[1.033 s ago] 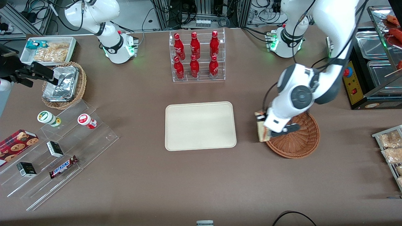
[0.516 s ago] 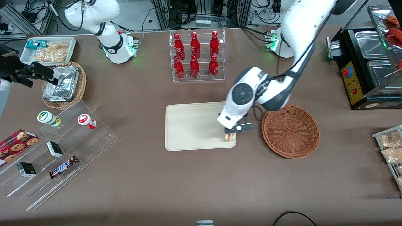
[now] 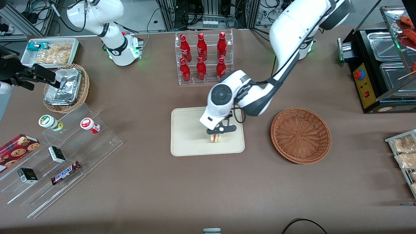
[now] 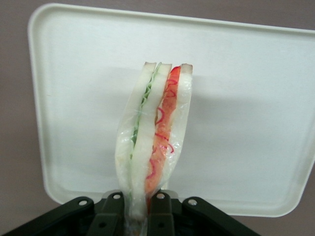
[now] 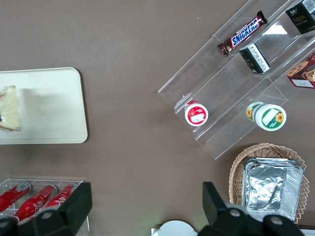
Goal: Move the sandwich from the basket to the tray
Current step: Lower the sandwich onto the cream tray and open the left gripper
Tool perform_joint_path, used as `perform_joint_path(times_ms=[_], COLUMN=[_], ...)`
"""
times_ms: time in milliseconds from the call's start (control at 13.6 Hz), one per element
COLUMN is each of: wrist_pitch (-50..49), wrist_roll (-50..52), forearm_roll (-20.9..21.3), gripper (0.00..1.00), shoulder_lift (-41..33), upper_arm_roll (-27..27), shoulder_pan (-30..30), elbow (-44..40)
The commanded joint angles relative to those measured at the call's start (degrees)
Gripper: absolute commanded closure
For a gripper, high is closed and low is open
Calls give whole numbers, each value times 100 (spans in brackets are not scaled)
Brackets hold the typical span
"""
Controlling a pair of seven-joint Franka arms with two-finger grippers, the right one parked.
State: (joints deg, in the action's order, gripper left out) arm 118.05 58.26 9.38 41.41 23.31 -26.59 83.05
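**A:** Cream plastic fills the wrist view — is that the tray (image 4: pixel 246 73)?

**B:** Yes. The gripper (image 3: pixel 218 130) hangs over it, nearer the front camera than the tray's middle, clamped on the sandwich (image 4: pixel 155 137).

**A:** Clamped how?

**B:** The fingers (image 4: pixel 114 209) pinch one end of the wedge, so the striped filling edge faces the wrist camera and the rest of the wedge points toward the tray. I judge that grip suits a thin, soft thing: squeezing across the bread faces keeps the clear wrap from slipping.

**A:** And the basket (image 3: pixel 301 135)?

**B:** Sitting beside the tray toward the working arm's end of the table, with nothing in it.

**A:** Is the sandwich touching the tray?

**B:** I cannot tell. In the front view it (image 3: pixel 215 137) shows just under the gripper, over the tray's surface (image 3: pixel 188 130), so what's left is probably setting it down and letting go.
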Motion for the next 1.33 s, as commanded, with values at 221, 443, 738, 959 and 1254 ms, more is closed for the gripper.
perform_joint_path(times_ms=[221,443,738,959,1254], wrist_pitch=[-230,-204,-238,-684,-1275], wrist_roll=[1055,1064,1073,1064,968], forearm_roll=[626,626,565,547,538], gripper=[96,83,0,0,0], shoulder_lift=[754,842,711,203,-501], upper_arm_roll=[-107,-107,-107,-107,-98], shoulder_pan=[-540,-558,-505,-453,-189], elbow=[-975,-993,-949,-966,-801])
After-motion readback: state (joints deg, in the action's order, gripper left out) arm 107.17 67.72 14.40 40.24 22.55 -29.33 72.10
